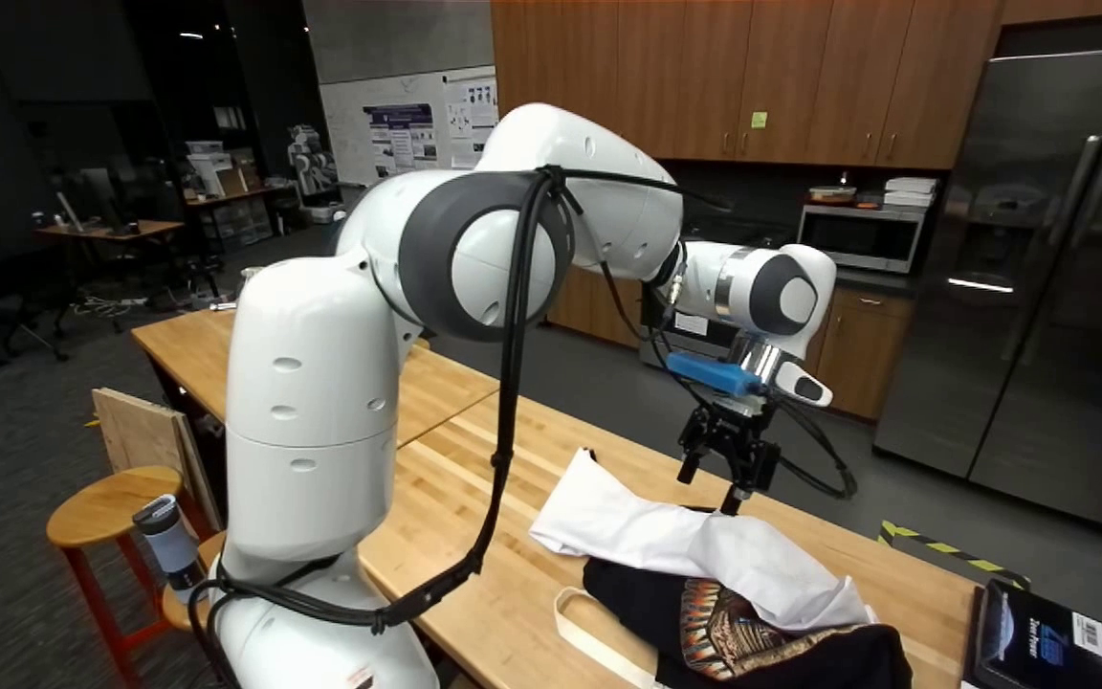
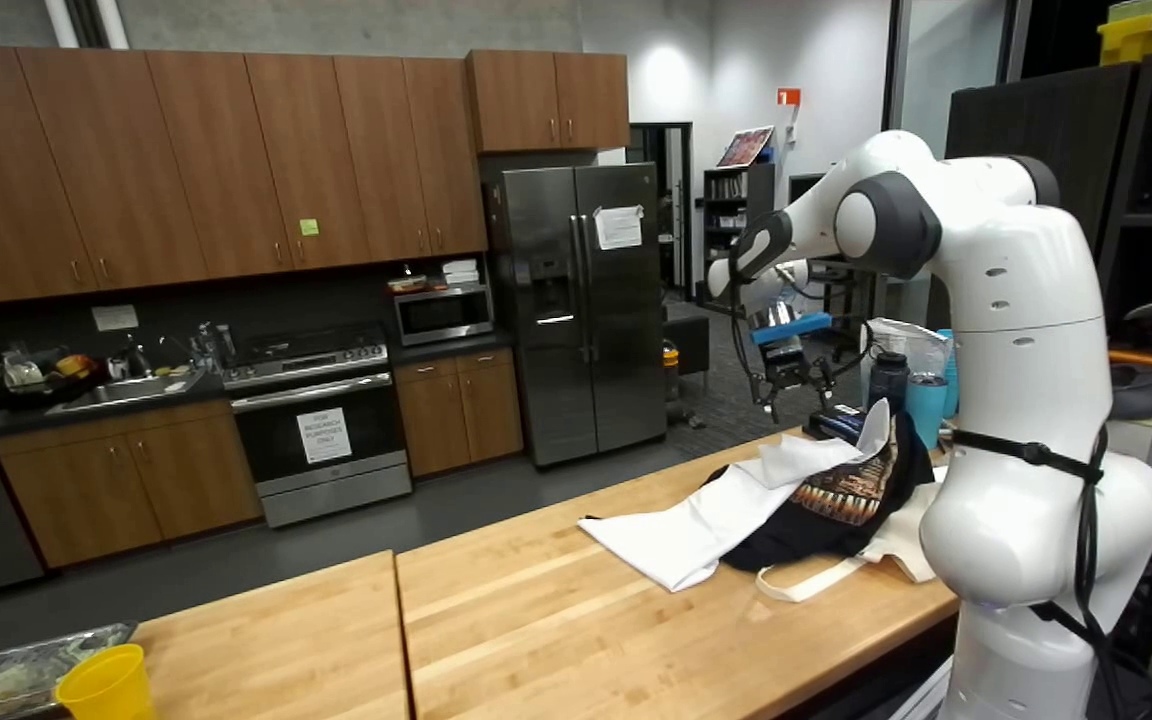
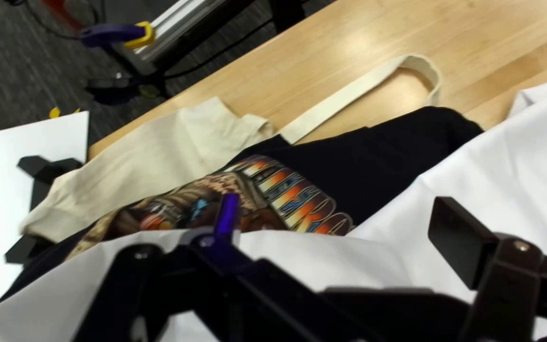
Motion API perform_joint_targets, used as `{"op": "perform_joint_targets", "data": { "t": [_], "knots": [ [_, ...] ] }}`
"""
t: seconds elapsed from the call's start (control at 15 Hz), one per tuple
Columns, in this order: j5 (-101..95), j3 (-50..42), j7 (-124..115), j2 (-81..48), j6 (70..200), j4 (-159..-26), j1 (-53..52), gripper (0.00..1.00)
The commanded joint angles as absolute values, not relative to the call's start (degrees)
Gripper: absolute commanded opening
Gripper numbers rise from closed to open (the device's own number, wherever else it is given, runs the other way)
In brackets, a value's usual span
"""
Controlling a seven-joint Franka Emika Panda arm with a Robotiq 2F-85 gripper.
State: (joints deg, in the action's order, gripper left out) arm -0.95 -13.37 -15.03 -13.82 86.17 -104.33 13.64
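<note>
Gripper (image 3: 337,213) positioned over white cloth (image 3: 515,175) on wooden table (image 3: 349,42)
Fingers (image 3: 458,242) are spread wide; in the wrist view the white cloth shows between them. There is no contact with the cloth. White cloth lies across black cloth (image 3: 378,147), covering part of it; the black cloth's colored print (image 3: 297,194) is partly exposed. Cream cloth (image 3: 159,147) and a looped cream strap (image 3: 344,102) lie along the edge of the black cloth.
</note>
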Motion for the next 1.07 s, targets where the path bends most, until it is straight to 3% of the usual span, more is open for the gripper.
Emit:
{"op": "perform_joint_targets", "data": {
  "t": [0.0,0.67,0.73,0.87,1.0],
  "knots": [
    [2.99,-12.63,-20.82,-11.48,94.11,-110.39,11.80,1.00],
    [-17.73,-15.14,-29.78,-8.99,127.77,-125.04,8.37,1.00],
    [-19.60,-15.81,-30.04,-8.75,129.60,-125.49,8.74,0.75],
    [-23.08,-17.57,-28.95,-8.30,132.35,-125.48,9.94,0.68],
    [-24.21,-19.15,-27.06,-8.16,133.45,-124.03,11.66,0.52]
  ]
}}
